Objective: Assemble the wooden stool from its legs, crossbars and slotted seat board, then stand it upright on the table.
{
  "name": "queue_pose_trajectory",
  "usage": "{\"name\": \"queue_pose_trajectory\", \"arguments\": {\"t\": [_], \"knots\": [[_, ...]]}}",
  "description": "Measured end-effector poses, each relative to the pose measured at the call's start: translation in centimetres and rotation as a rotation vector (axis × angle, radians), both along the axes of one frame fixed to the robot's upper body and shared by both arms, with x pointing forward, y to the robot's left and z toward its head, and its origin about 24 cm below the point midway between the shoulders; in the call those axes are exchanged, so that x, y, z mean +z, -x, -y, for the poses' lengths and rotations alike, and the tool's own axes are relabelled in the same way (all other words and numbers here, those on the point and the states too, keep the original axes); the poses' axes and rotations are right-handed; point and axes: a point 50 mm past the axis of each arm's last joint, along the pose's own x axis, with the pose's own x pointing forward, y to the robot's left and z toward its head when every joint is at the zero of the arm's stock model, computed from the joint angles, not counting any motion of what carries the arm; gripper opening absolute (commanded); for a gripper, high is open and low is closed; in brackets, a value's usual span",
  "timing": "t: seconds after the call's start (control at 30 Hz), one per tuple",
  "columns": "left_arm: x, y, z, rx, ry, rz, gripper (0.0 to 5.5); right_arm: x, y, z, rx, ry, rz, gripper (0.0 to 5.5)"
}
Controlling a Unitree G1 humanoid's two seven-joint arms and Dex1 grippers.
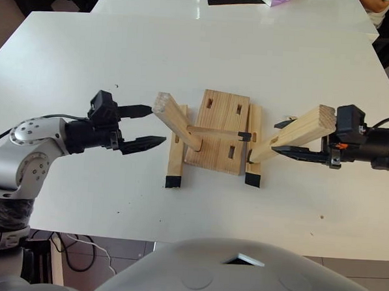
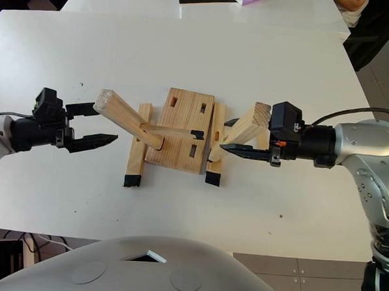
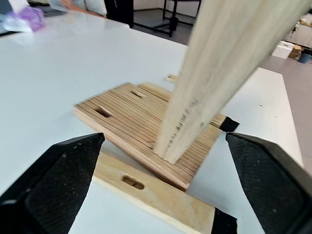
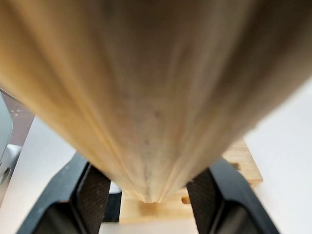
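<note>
Nearest the robot, two black-tipped legs [image 1: 175, 159] lie flat on the white table [image 1: 283, 65], one along each side of the slotted seat board [image 1: 222, 121], with a thin crossbar [image 1: 218, 131] across it. The left gripper [image 1: 155, 124] is spread wide and empty, just beside the raised end of a tilted leg [image 1: 176, 120] resting on the board. The right gripper [image 1: 278, 137] is clamped around a second tilted leg [image 1: 303, 130] at the board's right edge.
</note>
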Motion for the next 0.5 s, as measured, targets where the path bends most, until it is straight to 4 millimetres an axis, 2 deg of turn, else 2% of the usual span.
{"name": "queue_pose_trajectory", "arguments": {"t": [0.3, 0.5], "knots": [[-0.3, -0.7, 1.3, -0.075, -0.002, -0.001, 4.62, -1.1, 0.0, -1.8, -0.026, -0.103, 0.001, 2.07], [-0.3, -0.8, 1.6, -0.107, 0.000, -0.011, 4.62, -1.8, 0.0, -2.4, -0.026, -0.100, 0.033, 2.07]]}}
